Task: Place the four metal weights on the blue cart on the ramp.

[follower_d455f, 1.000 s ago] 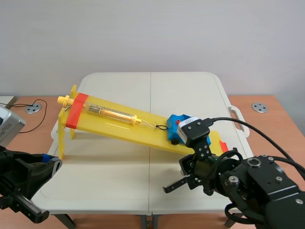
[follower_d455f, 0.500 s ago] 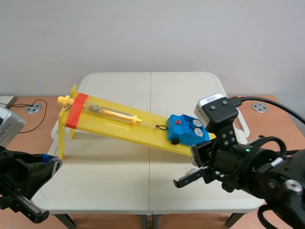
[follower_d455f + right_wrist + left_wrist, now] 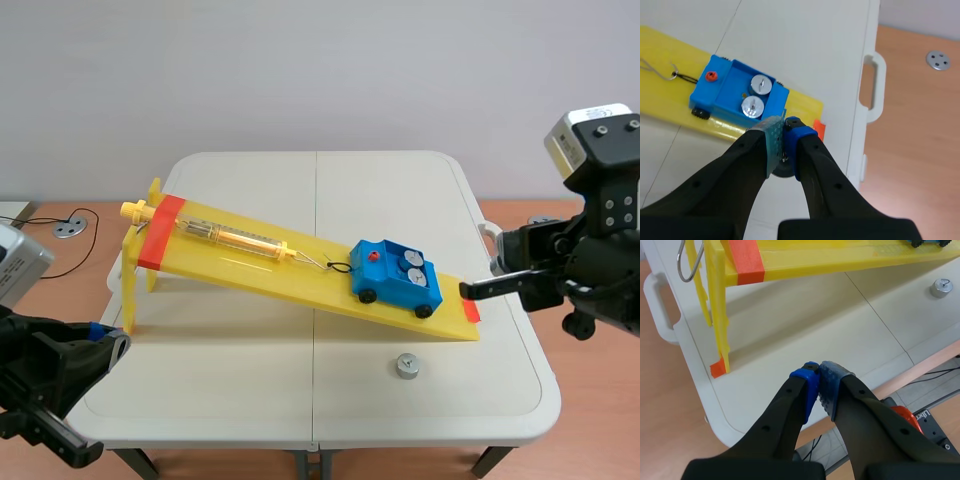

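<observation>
Currently, item by item.

Right end effector point(image 3: 785, 125): raised at the right of the scene frame, beyond the ramp's low end, fingers pressed together and pinching nothing. A dark round shape shows behind them in the wrist view. It is probably the loose weight on the table seen past the fingers, though the view there is poor.

Left end effector point(image 3: 819, 371): low at the lower left of the scene frame, pads closed on each other, empty, well apart from the cart.

Ramp point(image 3: 250, 268): yellow, sloping down from upper left to lower right, with a spring scale point(image 3: 235, 238) lying along it and hooked to the cart.

Blue cart point(image 3: 375, 282): sits near the ramp's low end. Its open tray holds two metal weights point(image 3: 760, 84), side by side at the downhill end. The uphill part of the tray shows bare blue floor.

Loose weight point(image 3: 406, 366): upright on the table point(image 3: 250, 390), at the lower middle of the frame, just below the ramp's low end. No fourth weight shows in any view.

Step in hand, as judged: fetch the loose weight. Do this well by spreading the fingers first, coming straight down over it and closing squarely on its sides. Then lower it into the bare part of the tray and release softly, so that the cart does not roll or tug on the scale.
</observation>
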{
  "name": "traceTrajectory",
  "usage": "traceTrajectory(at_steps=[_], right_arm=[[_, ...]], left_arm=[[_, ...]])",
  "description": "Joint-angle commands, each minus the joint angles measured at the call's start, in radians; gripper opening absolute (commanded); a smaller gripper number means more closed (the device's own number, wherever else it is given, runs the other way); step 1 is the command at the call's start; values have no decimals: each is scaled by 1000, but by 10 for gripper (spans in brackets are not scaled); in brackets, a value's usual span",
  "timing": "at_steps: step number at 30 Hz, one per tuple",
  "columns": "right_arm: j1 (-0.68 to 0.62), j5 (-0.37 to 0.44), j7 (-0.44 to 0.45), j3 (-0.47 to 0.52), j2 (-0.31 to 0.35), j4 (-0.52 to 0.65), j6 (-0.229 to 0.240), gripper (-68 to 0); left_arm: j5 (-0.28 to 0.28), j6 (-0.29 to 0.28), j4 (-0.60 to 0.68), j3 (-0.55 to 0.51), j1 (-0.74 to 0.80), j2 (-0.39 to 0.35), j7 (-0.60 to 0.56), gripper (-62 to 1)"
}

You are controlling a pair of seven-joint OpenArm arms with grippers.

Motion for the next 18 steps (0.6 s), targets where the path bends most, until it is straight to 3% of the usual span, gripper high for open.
traceTrajectory(at_steps=[1,9,18], right_arm=[[131,63,147,-8,40,34,-19,-669],[317,62,161,-11,-17,-166,-16,-668],[480,5,183,-62,-62,-334,-16,-668]], left_arm=[[-51,-24,46,-14,-6,5,-103,-578],[-51,-24,46,-14,-6,5,-103,-578],[-51,-24,46,-14,-6,5,-103,-578]])
